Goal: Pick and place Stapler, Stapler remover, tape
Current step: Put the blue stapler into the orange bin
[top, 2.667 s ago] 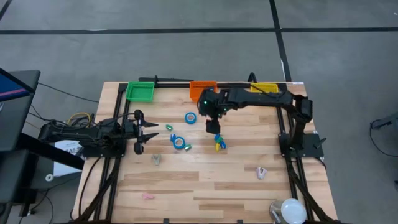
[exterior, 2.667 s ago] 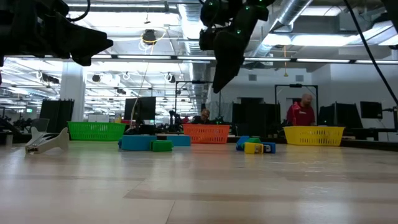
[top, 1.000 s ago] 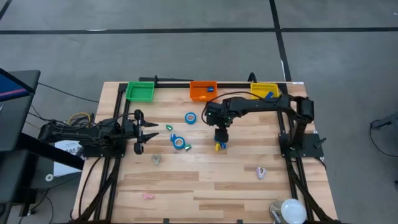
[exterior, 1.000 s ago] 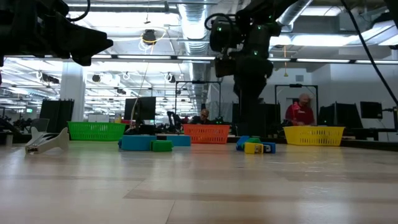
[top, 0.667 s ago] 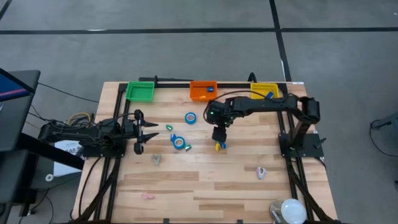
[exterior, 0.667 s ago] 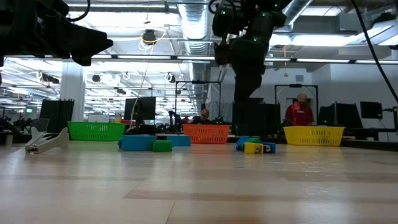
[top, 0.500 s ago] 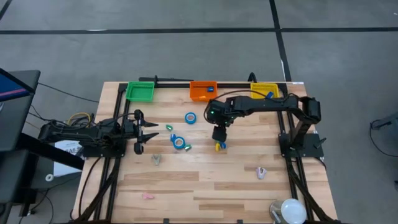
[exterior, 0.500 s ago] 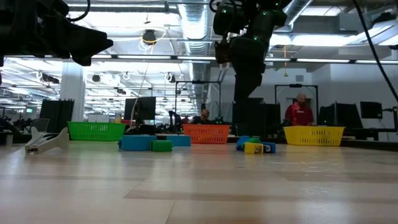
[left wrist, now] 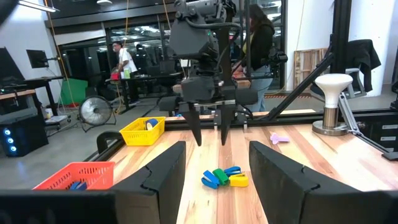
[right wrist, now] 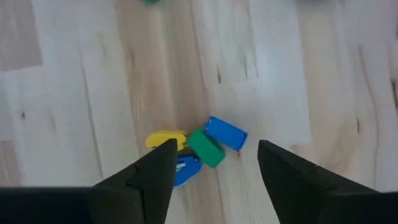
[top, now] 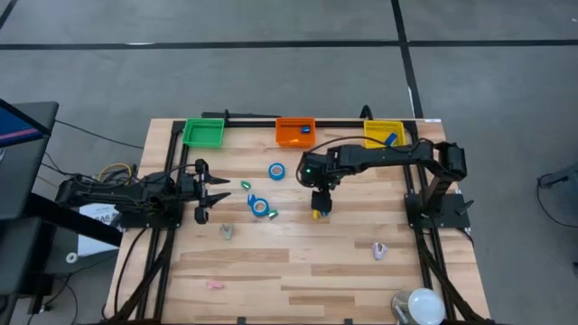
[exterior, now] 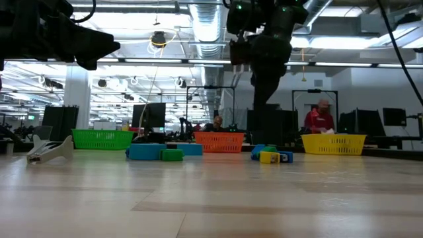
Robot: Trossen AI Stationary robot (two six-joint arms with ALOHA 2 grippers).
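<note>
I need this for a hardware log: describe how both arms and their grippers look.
Both arms are dark, jointed tubes. The right arm shows a small green light near its wrist; its right gripper has two thin tapered black fingers. The left gripper has dark pointed fingers, with yellowish cables by its base.

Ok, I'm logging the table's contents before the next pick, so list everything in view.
green bin: one, far edge, left.
orange bin: one, far edge, middle; blue item inside.
yellow bin: one, far edge, right; blue item inside.
tape rolls: two, blue, centre-left.
stapler cluster: blue, green and yellow pieces, below the right gripper.
staple removers: three, pale or pink, near half.
white round object: one, near right corner.
left gripper: dark, jaws apart, left side, waiting.
right gripper: dark, jaws apart, above the cluster.
</note>
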